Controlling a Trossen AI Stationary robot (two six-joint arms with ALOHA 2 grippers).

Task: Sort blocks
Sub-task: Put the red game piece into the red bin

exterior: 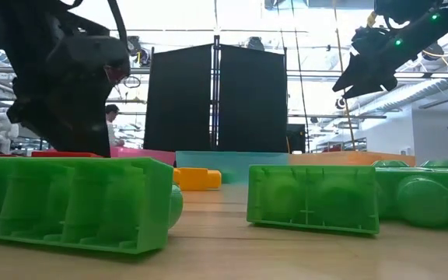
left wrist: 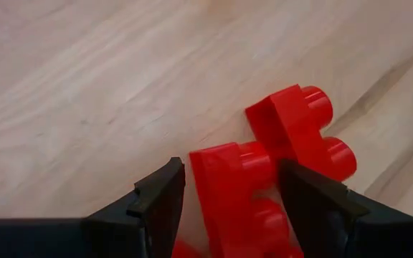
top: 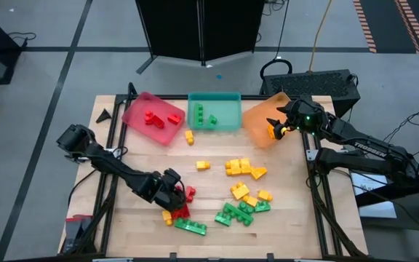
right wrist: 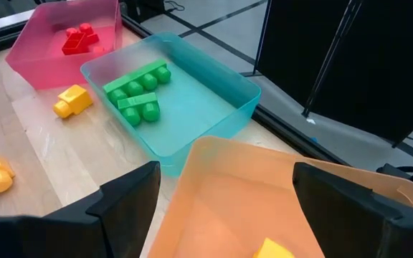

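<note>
Light wood worktop (top: 282,233) with a dark metal frame around it. Grey floor (top: 57,44) marked by dark tape lines; striped orange-and-white tape (top: 366,29) at one corner. Black folding screen (exterior: 216,97) stands behind the worktop. Black perforated crate (top: 333,81) on the floor beside it, cables (top: 409,127) trailing nearby. Low view: open hall, bright ceiling lights (exterior: 208,15), pipes and beams overhead, white wall (exterior: 442,132). A person (exterior: 113,124) stands far back.
</note>
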